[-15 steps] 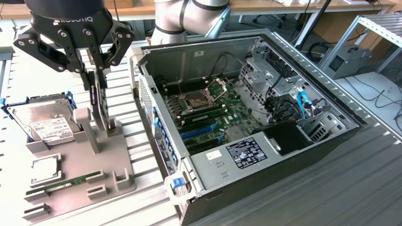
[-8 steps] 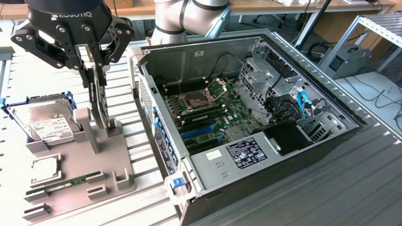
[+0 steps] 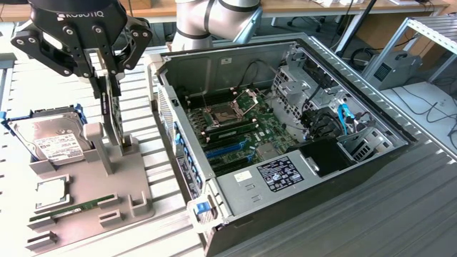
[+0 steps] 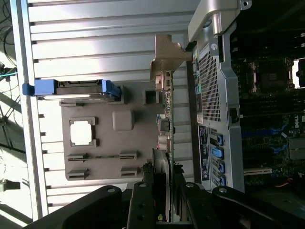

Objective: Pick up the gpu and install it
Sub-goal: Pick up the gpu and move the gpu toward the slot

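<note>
**Spotter:** Your hand (image 3: 106, 75) is closed on the gpu (image 3: 111, 115). The fingers (image 4: 142, 205) press against both faces of the card near its top edge.

**Operator:** Where is the card itself?

**Spotter:** It stands upright on its long edge at the exterior view's left, over the grey holder (image 3: 100, 182). Its lower edge is down between the holder's upright posts. I cannot tell you whether that edge rests in the slot or sits just off it. From the wrist you see it edge-on, running away from the fingers to its silvery bracket (image 4: 167, 59) at the far end.

**Operator:** And around it?

**Spotter:** Nearest the camera, a green memory stick (image 3: 71, 210) lies in a slot at the front of the holder. Just behind it, a square silvery chip (image 3: 51, 194) sits in its own recess. Behind that, a hard drive (image 3: 50, 140) stands on edge in a blue frame, near the gpu, with its labelled face toward the camera. To the exterior view's right of the holder, the computer case (image 3: 192, 69) lies on its side on the ribbed tabletop (image 3: 400, 214). It is open, with the motherboard (image 3: 250, 134) facing up and blue slots (image 3: 227, 150) on its nearer part. Beyond the case, your arm (image 3: 207, 19) rises at the back.
</note>
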Robot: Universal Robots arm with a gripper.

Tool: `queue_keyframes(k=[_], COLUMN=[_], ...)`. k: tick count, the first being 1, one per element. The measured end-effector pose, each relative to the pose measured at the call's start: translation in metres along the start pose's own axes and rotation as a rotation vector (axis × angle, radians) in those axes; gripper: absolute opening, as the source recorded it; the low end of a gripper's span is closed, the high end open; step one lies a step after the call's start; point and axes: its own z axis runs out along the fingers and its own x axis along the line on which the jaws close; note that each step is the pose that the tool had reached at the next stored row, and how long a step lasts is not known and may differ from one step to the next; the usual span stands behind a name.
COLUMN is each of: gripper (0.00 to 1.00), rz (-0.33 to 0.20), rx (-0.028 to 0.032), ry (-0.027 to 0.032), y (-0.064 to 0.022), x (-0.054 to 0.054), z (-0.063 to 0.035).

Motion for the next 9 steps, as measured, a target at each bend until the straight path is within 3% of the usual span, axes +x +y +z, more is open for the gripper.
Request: queue_keyframes(k=[9], gripper=[0.27], rz=[0.000], rx=[0.0000], ry=[0.0001], y=[0.0004], x=[-0.0045], z=[0.0001])
